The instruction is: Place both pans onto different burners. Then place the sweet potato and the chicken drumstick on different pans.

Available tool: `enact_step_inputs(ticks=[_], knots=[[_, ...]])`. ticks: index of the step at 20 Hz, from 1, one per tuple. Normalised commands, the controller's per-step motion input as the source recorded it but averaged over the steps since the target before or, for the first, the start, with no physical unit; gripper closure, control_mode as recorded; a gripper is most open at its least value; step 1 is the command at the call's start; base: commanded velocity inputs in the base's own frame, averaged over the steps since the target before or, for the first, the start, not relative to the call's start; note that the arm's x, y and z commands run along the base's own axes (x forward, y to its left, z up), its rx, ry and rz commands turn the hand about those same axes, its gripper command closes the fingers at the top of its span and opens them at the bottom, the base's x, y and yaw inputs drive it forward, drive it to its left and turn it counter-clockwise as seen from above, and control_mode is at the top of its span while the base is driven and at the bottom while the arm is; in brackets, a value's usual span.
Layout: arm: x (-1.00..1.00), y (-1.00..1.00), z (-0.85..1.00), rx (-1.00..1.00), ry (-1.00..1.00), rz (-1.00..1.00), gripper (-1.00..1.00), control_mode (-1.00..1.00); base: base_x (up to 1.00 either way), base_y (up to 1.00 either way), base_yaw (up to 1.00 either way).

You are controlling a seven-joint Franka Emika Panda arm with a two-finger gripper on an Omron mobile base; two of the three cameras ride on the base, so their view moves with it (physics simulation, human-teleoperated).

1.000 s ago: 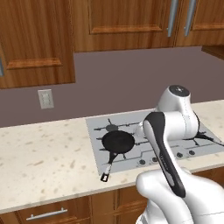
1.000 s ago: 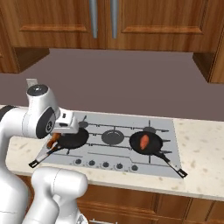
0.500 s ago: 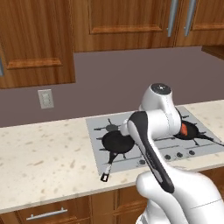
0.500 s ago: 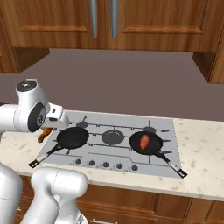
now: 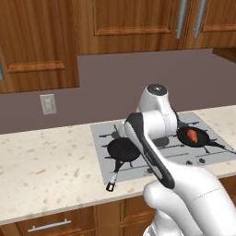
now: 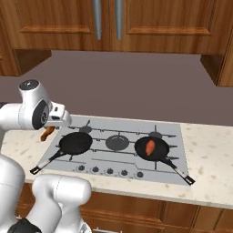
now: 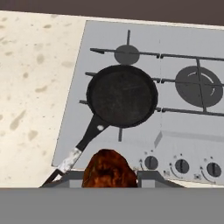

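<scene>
While my gripper (image 7: 110,176) is squeezing the brown chicken drumstick (image 7: 108,169), I am looking down at the empty left pan (image 7: 122,95), sitting on its burner just ahead, handle pointing back toward me.

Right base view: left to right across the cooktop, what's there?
Reddish-brown chicken drumstick at the left edge → empty round black frying pan → bare middle burner ring → black pan holding the orange-red sweet potato.

A speckled beige counter (image 5: 50,161) carries the grey cooktop (image 6: 102,161) with 2 pans (image 6: 75,143).
</scene>
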Motion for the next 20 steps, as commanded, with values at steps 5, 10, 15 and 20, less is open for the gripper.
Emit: enact_step_inputs(ticks=[5,10,15,20], knots=[[0.35,0.0,0.0,0.0,0.0,0.0,1.0,-1.0,0.0,0.0,0.0],[0.36,0.01,-0.04,0.0,0.0,0.0,1.0,-1.0,0.0,0.0,0.0],[0.25,0.0,-0.14,0.0,0.0,0.0,1.0,-1.0,0.0,0.0,0.0],[0.19,0.0,-0.29,0.0,0.0,0.0,1.0,-1.0,0.0,0.0,0.0]])
